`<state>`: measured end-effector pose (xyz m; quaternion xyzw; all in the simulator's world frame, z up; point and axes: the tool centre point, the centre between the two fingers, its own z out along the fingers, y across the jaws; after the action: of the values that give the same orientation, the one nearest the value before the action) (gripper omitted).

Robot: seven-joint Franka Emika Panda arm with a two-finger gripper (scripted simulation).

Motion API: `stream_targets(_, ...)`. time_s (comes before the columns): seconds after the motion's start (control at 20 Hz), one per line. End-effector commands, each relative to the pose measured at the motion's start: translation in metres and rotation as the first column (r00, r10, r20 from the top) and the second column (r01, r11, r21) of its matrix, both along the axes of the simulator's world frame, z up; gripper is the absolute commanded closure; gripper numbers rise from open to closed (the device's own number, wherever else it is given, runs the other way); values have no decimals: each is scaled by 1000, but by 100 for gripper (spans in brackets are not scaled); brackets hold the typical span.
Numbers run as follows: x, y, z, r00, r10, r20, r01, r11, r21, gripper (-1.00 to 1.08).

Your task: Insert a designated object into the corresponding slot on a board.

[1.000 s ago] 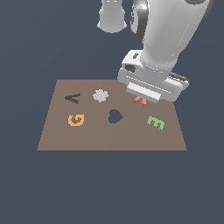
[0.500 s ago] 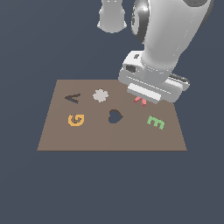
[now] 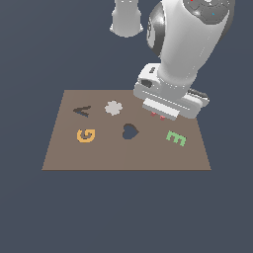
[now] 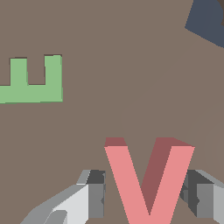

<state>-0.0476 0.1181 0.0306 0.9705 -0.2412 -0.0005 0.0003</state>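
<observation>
Brown and flat, the board (image 3: 123,153) fills the middle of the exterior view on a dark blue-grey ground. On it, toward the exterior view's left, sits the dark V-shaped slot (image 3: 82,111), with the orange G (image 3: 85,135) just below it. A pale grey flower-shaped piece (image 3: 113,107) lies beside the slot, and the dark heart-shaped recess (image 3: 130,131) is near the board's centre. The green E (image 3: 176,138) rests toward the exterior view's right. The white arm (image 3: 190,44) comes down over the board's far right part, and its tool (image 3: 158,115) hangs low there; only small specks of the pink-red V piece (image 3: 161,117) show under it, well apart from the slot. In the wrist view, the pink-red V piece (image 4: 148,179) stands between the two grey fingers (image 4: 94,192), which sit close on either side of it with the jaws spread about the letter's width; whether the pads actually press on it cannot be told. The green E (image 4: 33,83) lies on the board (image 4: 113,65) nearby, and part of the dark heart-shaped recess shows too.
</observation>
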Motion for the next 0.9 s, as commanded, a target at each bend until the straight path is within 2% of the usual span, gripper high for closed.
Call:
stream_targets(0.0,0,0,-1,1000,0,1,0,1000,0,108)
stream_targets(0.85,0,0,3,1000,6,1,-6,1000,0,108)
